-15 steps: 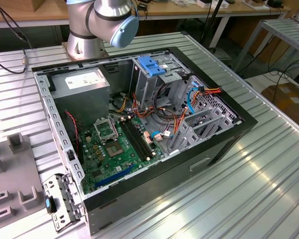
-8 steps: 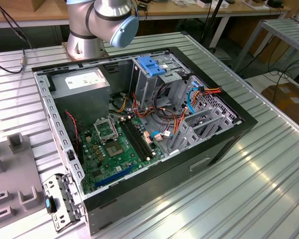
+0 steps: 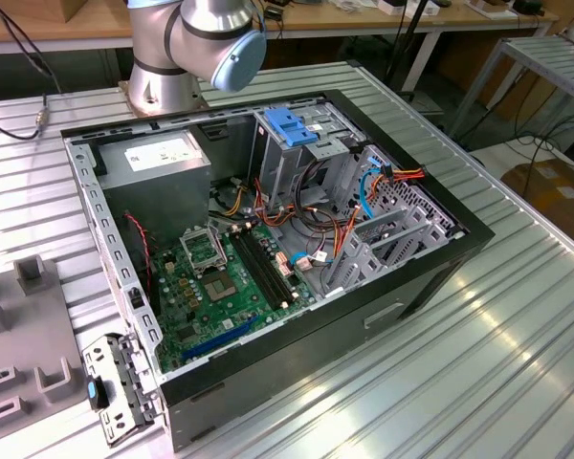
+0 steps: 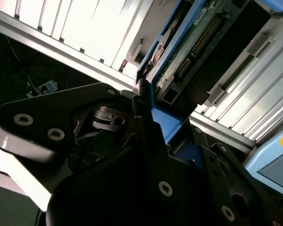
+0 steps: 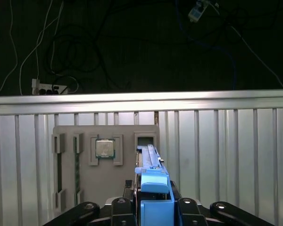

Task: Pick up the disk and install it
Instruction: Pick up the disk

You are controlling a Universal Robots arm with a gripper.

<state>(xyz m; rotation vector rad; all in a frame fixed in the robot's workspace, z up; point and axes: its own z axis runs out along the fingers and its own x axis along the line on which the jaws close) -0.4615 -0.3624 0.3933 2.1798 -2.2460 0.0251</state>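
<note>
Blk pincer (image 5: 153, 209) clamped on flat, thin disk (image 5: 149, 156) w/ blue plastic edging.

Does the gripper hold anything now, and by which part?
Yes. The gripper is shut on the disk, clamping the blue carrier frame at one end, in both wrist views.

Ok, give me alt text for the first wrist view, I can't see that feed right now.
The gripper clamps the disk edge-on by its blue carrier frame, and beyond it is a grey fixture tray holding a processor chip. The tray lies on a ribbed metal table, with cables in the dark past its edge.
</note>
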